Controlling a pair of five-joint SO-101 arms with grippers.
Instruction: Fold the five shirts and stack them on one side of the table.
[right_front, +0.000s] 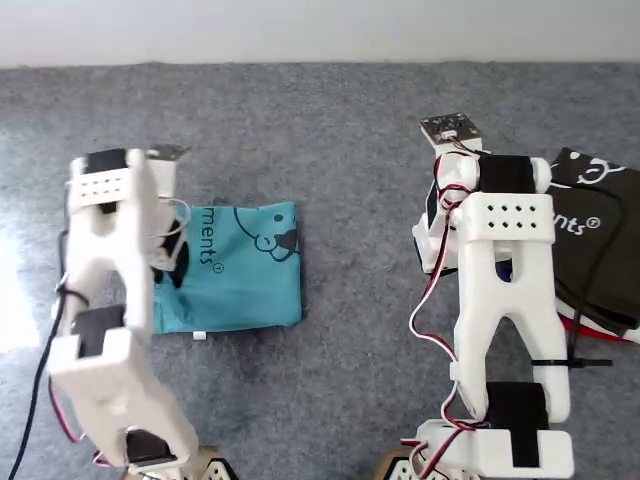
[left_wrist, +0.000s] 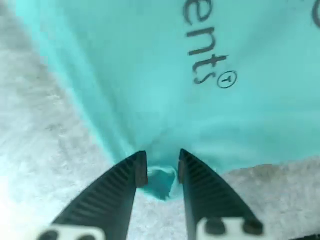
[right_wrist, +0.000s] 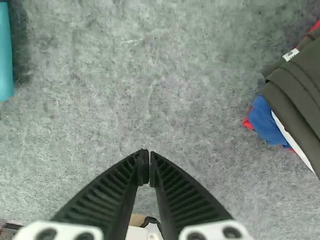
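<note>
High view: overhead, facing down on table (right_front: 340, 130).
Left wrist: very near teal shirt (left_wrist: 125, 75).
Right wrist: farther above table.
Shared: teal shirt, probably all 3.

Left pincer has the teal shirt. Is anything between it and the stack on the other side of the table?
Yes: the right arm stands between the teal shirt and the stack, with the right pincer shut over the grey carpet. Apart from that arm, bare carpet lies between them.
</note>
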